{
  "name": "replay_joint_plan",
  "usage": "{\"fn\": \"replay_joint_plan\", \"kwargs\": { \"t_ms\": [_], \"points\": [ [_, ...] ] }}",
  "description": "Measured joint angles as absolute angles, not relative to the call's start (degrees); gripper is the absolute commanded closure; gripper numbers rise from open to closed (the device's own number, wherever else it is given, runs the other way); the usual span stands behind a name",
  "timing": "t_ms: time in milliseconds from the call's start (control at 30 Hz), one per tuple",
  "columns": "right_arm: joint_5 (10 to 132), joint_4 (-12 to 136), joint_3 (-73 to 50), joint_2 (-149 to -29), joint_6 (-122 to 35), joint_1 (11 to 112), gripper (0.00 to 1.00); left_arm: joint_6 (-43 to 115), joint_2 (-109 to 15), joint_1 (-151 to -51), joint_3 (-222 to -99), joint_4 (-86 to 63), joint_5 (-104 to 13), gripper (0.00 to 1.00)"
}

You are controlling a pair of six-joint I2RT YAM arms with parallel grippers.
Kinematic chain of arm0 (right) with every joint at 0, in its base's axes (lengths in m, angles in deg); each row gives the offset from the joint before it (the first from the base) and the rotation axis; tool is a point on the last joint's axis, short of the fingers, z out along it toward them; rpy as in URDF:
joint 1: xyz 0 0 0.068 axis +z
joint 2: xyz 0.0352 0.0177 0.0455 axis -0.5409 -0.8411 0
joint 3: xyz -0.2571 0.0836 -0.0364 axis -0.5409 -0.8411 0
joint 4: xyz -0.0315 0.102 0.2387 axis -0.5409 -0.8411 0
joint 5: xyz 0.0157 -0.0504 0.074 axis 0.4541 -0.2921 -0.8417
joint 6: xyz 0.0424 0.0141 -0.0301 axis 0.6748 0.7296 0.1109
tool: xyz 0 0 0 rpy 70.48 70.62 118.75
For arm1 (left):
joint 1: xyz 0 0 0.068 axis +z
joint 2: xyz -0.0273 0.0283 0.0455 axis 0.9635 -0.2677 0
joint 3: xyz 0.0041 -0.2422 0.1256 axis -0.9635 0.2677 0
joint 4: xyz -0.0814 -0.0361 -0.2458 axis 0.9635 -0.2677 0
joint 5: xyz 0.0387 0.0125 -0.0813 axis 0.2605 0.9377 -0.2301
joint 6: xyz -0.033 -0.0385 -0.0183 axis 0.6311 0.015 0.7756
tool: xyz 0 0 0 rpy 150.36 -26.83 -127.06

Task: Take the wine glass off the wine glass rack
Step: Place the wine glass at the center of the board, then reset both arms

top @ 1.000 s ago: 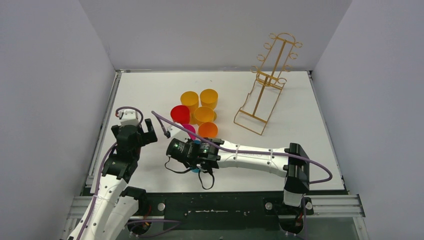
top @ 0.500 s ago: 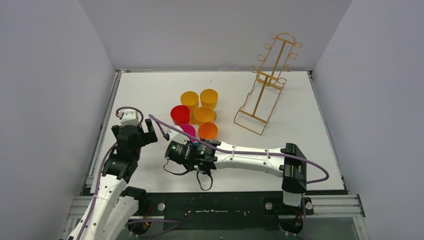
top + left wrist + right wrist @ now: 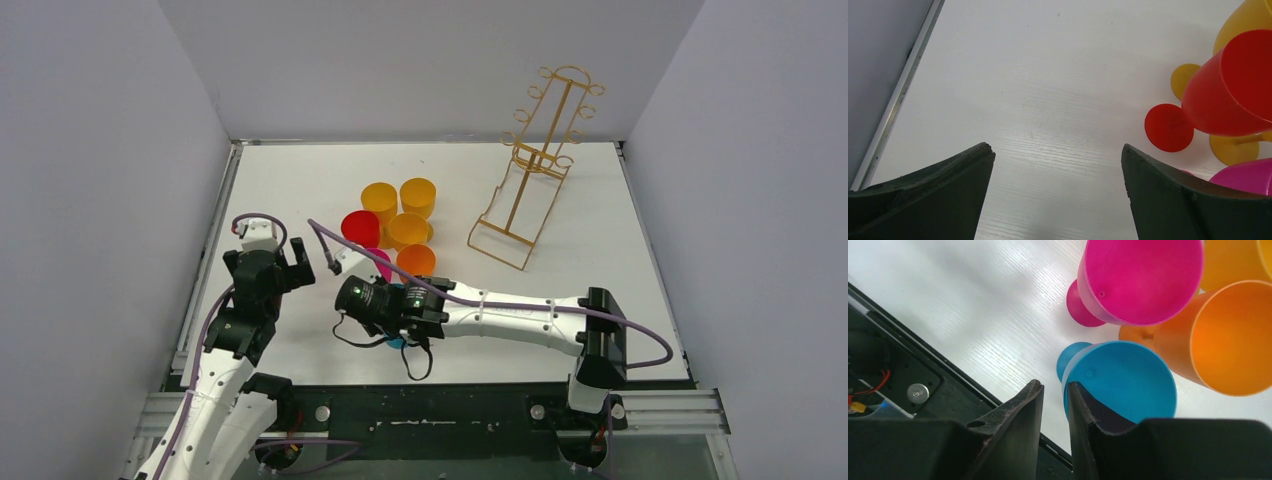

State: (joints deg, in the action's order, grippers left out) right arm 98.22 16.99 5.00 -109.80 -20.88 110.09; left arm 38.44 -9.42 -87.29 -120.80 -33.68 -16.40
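Note:
The gold wire wine glass rack [image 3: 535,170] stands at the back right with nothing hanging on it. A blue wine glass [image 3: 1128,380] stands upright on the table near the front edge. My right gripper [image 3: 1054,385] is over it, jaws a narrow gap apart. One finger is inside the bowl, the other is outside, and the rim sits loosely between them. In the top view the right wrist hides most of this glass. My left gripper [image 3: 1058,150] hangs wide open over bare table at the left, holding nothing.
A pink glass [image 3: 1143,280] and an orange glass [image 3: 1228,340] stand right behind the blue one. A red glass [image 3: 1233,85] and yellow glasses [image 3: 400,205] cluster mid-table. The black front rail [image 3: 913,385] lies just below my right gripper.
My right wrist slid a little left half a second ago and has come back right. The left arm, the glasses and the rack have not moved.

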Motion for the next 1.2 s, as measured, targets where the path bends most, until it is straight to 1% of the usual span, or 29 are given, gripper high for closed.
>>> {"fn": "replay_joint_plan", "kwargs": {
  "t_ms": [33, 133, 300, 433, 667, 733, 800, 900, 1000, 1033, 1200],
  "points": [
    [98.11, 17.50, 4.62, -108.91, -20.99, 110.09, 0.71, 38.42, -9.42, -87.29, -120.80, -33.68, -16.40, 0.03],
    [98.01, 18.61, 4.06, -106.50, -20.93, 110.09, 0.57, 38.40, -9.42, -87.29, -120.80, -33.68, -16.40, 0.03],
    [98.09, 21.39, 4.01, -102.66, -21.45, 110.09, 0.45, 38.38, -9.53, -87.29, -120.80, -33.70, -16.38, 0.03],
    [98.92, 24.27, 3.62, -98.83, -22.57, 110.09, 0.32, 38.40, -9.53, -87.29, -120.80, -33.68, -16.36, 0.03],
    [103.93, 33.30, -5.45, -83.33, -24.91, 108.71, 0.16, 38.38, -9.53, -87.29, -120.80, -33.70, -16.58, 0.03],
    [105.98, 34.44, -8.42, -78.92, -24.84, 106.35, 0.15, 38.11, -9.53, -87.29, -120.80, -33.68, -17.65, 0.03],
    [107.01, 35.07, -12.01, -74.64, -24.58, 101.34, 0.14, 37.74, -9.75, -87.29, -120.97, -33.88, -19.18, 0.03],
    [106.25, 32.21, -14.81, -71.60, -23.70, 89.02, 0.12, 37.35, -11.87, -87.29, -123.57, -35.85, -21.13, 0.03],
    [105.02, 29.19, -16.97, -70.72, -23.11, 79.27, 0.04, 37.68, -15.39, -87.27, -129.91, -38.80, -21.56, 0.03],
    [104.82, 28.21, -17.93, -70.18, -22.92, 77.76, 0.01, 38.03, -16.28, -87.25, -131.84, -39.47, -21.50, 0.03],
    [105.41, 24.12, -22.63, -64.78, -21.82, 76.30, 0.00, 41.52, -19.87, -87.23, -141.63, -44.65, -19.55, 0.03]
  ]
}}
